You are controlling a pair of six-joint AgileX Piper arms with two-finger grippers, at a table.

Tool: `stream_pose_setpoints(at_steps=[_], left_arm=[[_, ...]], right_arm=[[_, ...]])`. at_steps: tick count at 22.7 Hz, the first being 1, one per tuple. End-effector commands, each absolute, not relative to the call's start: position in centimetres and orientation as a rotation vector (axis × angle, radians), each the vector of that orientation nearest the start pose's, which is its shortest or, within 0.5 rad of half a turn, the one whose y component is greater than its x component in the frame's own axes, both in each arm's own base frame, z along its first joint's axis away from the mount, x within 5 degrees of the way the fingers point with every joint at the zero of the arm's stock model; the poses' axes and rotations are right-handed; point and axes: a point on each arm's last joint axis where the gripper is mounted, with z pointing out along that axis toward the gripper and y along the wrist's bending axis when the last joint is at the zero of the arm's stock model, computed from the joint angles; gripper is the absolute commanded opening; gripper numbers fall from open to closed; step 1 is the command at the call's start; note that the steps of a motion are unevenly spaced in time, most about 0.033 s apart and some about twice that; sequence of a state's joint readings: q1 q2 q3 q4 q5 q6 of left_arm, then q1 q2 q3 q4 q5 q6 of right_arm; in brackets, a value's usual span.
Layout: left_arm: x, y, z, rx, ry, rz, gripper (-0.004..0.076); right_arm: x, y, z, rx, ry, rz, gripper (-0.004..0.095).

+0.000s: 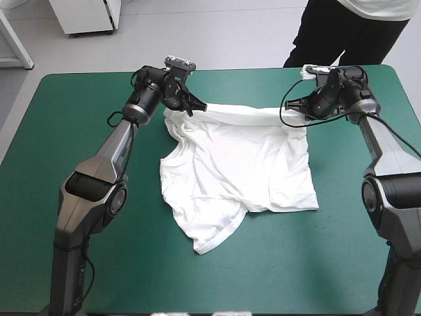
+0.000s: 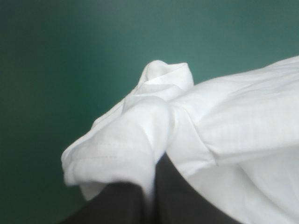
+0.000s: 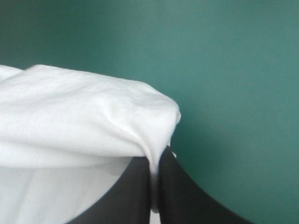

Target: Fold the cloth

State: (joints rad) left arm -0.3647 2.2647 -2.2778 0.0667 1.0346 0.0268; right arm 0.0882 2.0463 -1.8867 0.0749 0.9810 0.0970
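**Q:** Where is the T-shirt?

**A:** The T-shirt (image 1: pixel 240 171) sits at the centre of the high view. Most of it lies on the teal-green cover (image 1: pixel 85 197). Its far edge is raised and drawn into a band across the upper middle of the frame.

**Q:** What holds that edge up?

**A:** The left gripper (image 1: pixel 193 106) holds the band's upper-left end and the right gripper (image 1: pixel 304 105) its upper-right end. In each wrist view the black fingers (image 2: pixel 187 200) are all but together, with a fold of white fabric pinched between them and bunched over the tips.

**Q:** Why grip both ends?

**A:** Probably for control. With both ends held, the edge forms one straight line that can be drawn out to spread the shirt. Nothing is doubled over yet, so this appears to be the end of a spreading move.

**Q:** Any hazard?

**A:** The lower-left portion lies rumpled, with a loose part trailing toward bottom centre. It may drag and set a crease.
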Motion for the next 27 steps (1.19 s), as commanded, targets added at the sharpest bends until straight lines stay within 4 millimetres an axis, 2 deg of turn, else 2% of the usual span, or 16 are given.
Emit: stream_pose_setpoints(at_steps=[1,3,8,9,11,12,14,16,17,20,22,24,27], left_arm=[[48.7,-16.7,31.1,0.437,2.338,-0.068,-0.001],[49.5,-16.4,29.1,0.41,2.385,-0.065,-0.001],[49.9,-16.6,27.3,0.41,2.424,-0.065,-0.0008],[49.9,-16.7,27.2,0.397,2.43,-0.071,0.0003],[49.8,-16.8,27.6,0.351,2.435,-0.098,0.0097],[49.7,-16.8,27.7,0.35,2.441,-0.11,0.0149],[49.3,-16.9,28.7,0.342,2.447,-0.142,0.0302],[48.9,-16.8,30.0,0.34,2.442,-0.143,0.0449],[48.4,-16.5,31.8,0.338,2.434,-0.137,0.0531],[47.4,-15.8,35.0,0.331,2.392,-0.097,0.0519],[46.3,-15.4,37.3,0.323,2.382,-0.091,0.0487],[44.7,-14.9,40.0,0.322,2.355,-0.101,0.0467],[42.2,-14.2,44.0,0.308,2.27,-0.12,0.0466]], right_arm=[[46.5,3.8,29.3,0.058,2.531,0.175,-0.0017],[47.0,3.6,28.0,0.063,2.557,0.172,-0.0017],[47.3,3.6,27.1,0.056,2.578,0.165,0.0008],[47.3,3.6,27.1,0.051,2.581,0.166,0.0056],[47.2,3.6,27.2,0.052,2.597,0.175,0.0243],[47.1,3.7,27.4,0.053,2.599,0.182,0.0335],[46.9,3.8,27.9,0.067,2.609,0.203,0.0509],[46.7,3.9,28.8,0.068,2.602,0.218,0.059],[46.5,3.9,30.1,0.063,2.585,0.22,0.0589],[45.5,3.7,32.8,0.051,2.546,0.199,0.0534],[44.1,3.5,34.9,0.04,2.534,0.179,0.0511],[41.7,3.2,37.9,0.029,2.518,0.164,0.051],[39.2,2.9,41.4,0.026,2.453,0.133,0.0509]])
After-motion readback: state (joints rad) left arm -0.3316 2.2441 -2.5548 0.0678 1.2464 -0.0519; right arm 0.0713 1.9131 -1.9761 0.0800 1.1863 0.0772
